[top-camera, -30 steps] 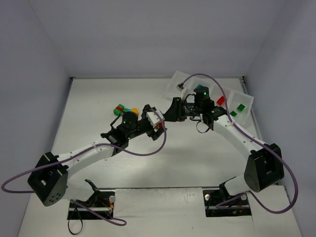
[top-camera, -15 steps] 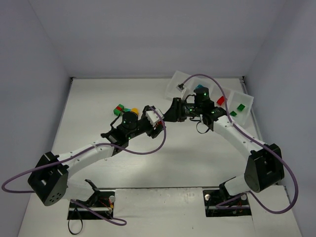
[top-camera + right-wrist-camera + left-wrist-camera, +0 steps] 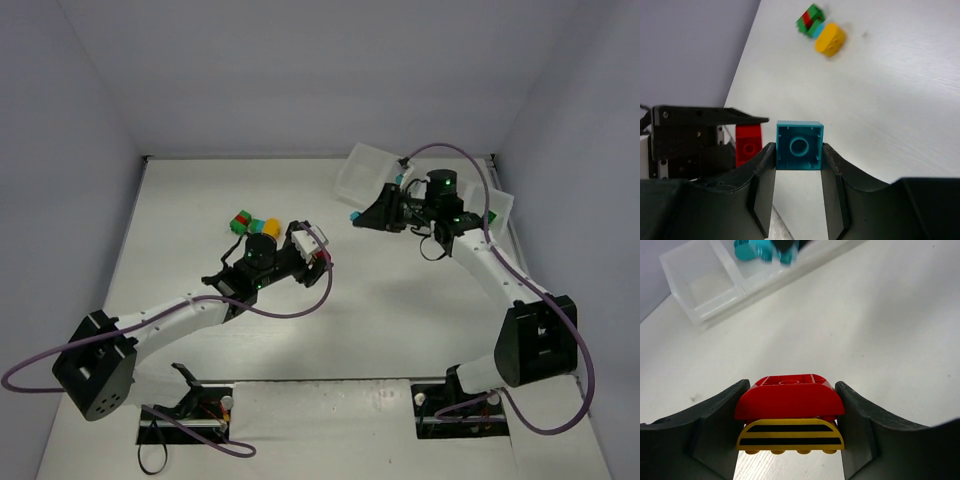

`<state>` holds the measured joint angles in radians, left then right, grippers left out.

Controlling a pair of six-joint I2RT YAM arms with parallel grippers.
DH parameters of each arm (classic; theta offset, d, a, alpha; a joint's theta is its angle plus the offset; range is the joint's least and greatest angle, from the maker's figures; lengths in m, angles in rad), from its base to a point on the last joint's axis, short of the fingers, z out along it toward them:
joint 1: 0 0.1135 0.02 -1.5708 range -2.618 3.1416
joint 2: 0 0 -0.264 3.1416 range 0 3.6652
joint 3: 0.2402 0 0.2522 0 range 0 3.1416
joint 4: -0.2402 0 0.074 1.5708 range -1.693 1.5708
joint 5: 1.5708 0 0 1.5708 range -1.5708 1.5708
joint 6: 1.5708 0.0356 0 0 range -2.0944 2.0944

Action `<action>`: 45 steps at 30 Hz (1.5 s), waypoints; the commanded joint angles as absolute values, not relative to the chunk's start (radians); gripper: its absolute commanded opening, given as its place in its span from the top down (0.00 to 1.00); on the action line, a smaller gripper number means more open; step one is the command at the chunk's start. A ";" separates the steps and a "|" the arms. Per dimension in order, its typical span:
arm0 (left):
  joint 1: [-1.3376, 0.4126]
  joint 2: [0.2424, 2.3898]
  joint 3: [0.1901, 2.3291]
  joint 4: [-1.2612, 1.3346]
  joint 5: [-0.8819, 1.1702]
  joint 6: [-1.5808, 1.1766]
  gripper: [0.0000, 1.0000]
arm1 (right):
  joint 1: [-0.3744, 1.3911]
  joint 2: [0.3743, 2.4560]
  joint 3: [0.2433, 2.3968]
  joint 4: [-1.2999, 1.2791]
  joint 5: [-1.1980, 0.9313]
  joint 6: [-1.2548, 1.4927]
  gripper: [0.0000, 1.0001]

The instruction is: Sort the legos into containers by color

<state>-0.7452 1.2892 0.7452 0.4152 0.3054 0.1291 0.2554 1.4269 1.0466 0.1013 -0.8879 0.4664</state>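
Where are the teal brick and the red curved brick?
Teal square plastic brick [image 3: 799, 145], right wrist view, hollow underside.
Red curved plastic brick [image 3: 789, 399], left wrist view, rounded front face.

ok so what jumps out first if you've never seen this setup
Each hand grips a brick: the left hand clamps a red brick with a yellow-and-black striped piece under it, near mid-table. The right hand pinches a teal brick close to the near-left end of the white tray at the far right. A loose cluster of green, red and yellow bricks sits beyond the left hand.
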 commanded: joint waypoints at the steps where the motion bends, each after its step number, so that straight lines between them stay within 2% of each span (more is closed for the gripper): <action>1: -0.739 1.243 0.758 0.474 0.301 0.109 0.84 | 0.184 1.402 1.066 0.155 -0.858 0.436 1.00; 7: -0.739 1.230 0.755 0.465 0.305 0.118 0.84 | 0.161 1.506 1.179 0.100 -0.594 0.377 0.99; 11: -0.739 1.216 0.758 0.446 0.311 0.123 0.83 | 0.156 1.620 1.271 0.066 -0.245 0.367 0.97; 14: -0.741 1.195 0.749 0.437 0.319 0.118 0.84 | 0.144 1.753 1.356 0.060 -0.100 0.374 0.96; 16: -0.741 1.186 0.741 0.433 0.319 0.115 0.83 | 0.141 1.811 1.440 0.039 -0.054 0.371 0.94; 19: -0.741 1.167 0.732 0.426 0.330 0.114 0.83 | 0.137 1.914 1.543 0.012 -0.028 0.365 0.85; 22: -0.742 1.158 0.730 0.413 0.340 0.120 0.83 | 0.133 1.983 1.615 0.005 -0.040 0.356 0.62; 24: -0.741 1.154 0.732 0.407 0.345 0.127 0.83 | 0.133 2.011 1.640 -0.001 -0.047 0.345 0.52; 25: -0.741 1.154 0.732 0.407 0.351 0.130 0.83 | 0.133 2.017 1.650 -0.027 -0.055 0.342 0.43; 28: -0.741 1.155 0.735 0.402 0.362 0.141 0.83 | 0.132 2.010 1.667 -0.035 -0.093 0.324 0.29; 31: -0.741 1.157 0.738 0.400 0.373 0.156 0.83 | 0.132 1.956 1.645 -0.041 -0.153 0.308 0.27; 33: -0.741 1.158 0.744 0.393 0.385 0.176 0.83 | 0.133 1.882 1.599 -0.040 -0.239 0.293 0.30; 37: -0.741 1.158 0.747 0.383 0.396 0.222 0.83 | 0.150 1.751 1.502 -0.037 -0.628 0.272 0.32; 40: -0.739 1.163 0.755 0.382 0.394 0.261 0.83 | 0.190 1.634 1.408 -0.032 -0.805 0.261 0.31; 45: -0.739 1.183 0.795 0.367 0.402 0.288 0.83 | 0.270 1.540 1.295 -0.028 -0.960 0.265 0.27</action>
<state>-0.7441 1.1847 0.7155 0.3244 0.3733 0.2424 0.2291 1.5841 1.3304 -0.0616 -0.7609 0.2806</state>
